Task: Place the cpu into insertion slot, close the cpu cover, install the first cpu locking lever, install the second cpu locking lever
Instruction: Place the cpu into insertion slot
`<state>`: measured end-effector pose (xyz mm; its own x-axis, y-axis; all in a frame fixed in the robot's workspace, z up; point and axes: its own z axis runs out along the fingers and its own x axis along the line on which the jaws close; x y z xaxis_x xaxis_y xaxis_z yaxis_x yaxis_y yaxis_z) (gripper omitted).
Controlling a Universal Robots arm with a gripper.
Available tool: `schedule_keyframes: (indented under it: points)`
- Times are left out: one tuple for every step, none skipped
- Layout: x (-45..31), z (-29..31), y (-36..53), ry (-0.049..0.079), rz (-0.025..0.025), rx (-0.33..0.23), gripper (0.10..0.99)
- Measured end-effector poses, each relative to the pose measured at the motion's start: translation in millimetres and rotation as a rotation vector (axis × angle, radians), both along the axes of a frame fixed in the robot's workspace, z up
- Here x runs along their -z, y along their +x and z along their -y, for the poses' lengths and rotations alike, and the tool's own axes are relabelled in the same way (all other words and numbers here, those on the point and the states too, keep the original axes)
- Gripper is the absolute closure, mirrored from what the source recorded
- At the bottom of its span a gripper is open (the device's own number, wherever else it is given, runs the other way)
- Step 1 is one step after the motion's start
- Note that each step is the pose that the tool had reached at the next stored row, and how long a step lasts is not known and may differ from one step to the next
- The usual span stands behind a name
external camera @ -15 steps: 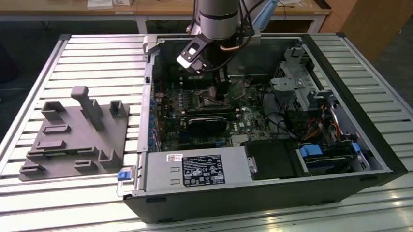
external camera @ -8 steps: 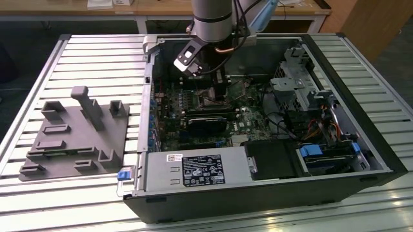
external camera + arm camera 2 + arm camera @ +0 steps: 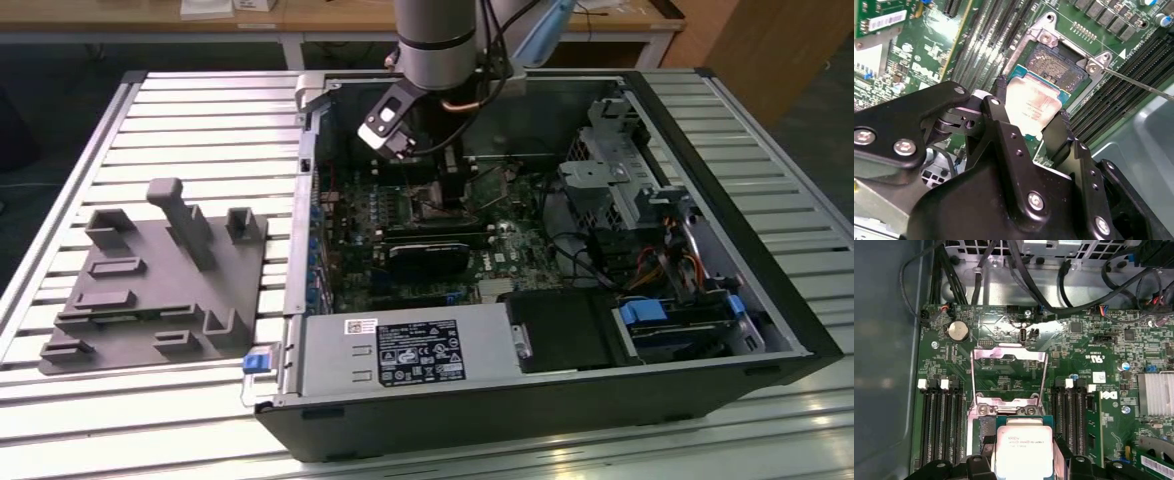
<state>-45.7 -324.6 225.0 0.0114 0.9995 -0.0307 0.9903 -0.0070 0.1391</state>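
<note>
The cpu [image 3: 1031,106], a pale silvery square chip, sits between two black fingers [image 3: 1060,131] of my gripper [image 3: 1030,119], which is shut on it. It hangs over the near part of the insertion slot [image 3: 1056,60], a dark square socket in a metal frame on the green board. In the first wrist view the cpu [image 3: 1024,446] overlaps the slot [image 3: 985,429], and the cpu cover [image 3: 1009,356], a thin silvery frame, stands swung open beyond it. A thin locking lever rod [image 3: 1139,86] sticks out from the slot's corner. In the exterior view the gripper [image 3: 447,168] hovers above the slot [image 3: 438,205] inside the case.
The open computer case [image 3: 787,330] lies on a slatted table. A labelled power supply box [image 3: 400,350] fills its front. A black card [image 3: 430,258] lies just in front of the slot. Drive cage and cables [image 3: 621,175] crowd the exterior view's right. A grey fixture plate [image 3: 154,285] lies at its left.
</note>
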Motion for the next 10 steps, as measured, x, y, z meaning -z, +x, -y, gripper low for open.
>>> schedule_keyframes:
  points:
    - [0.5,-1.5,0.0,0.000,0.0000,0.000,0.549]
    - [0.9,-2.7,-0.1,0.000,0.0000,0.000,0.549]
    - [1.3,-3.7,-0.3,0.000,0.0001,0.000,0.549]
    - [1.8,-4.3,-0.7,0.000,0.0000,0.000,0.549]
    - [2.4,-4.8,-1.3,0.000,0.0002,0.000,0.549]
    - [3.0,-5.1,-2.1,0.000,0.0001,0.000,0.549]
    - [3.7,-5.4,-2.8,0.000,0.0000,0.001,0.549]
    - [4.5,-5.7,-3.3,0.000,0.0000,0.003,0.549]
    - [5.6,-6.0,-3.7,0.000,0.0000,0.004,0.549]
    - [6.7,-6.2,-4.0,0.000,0.0000,0.005,0.549]
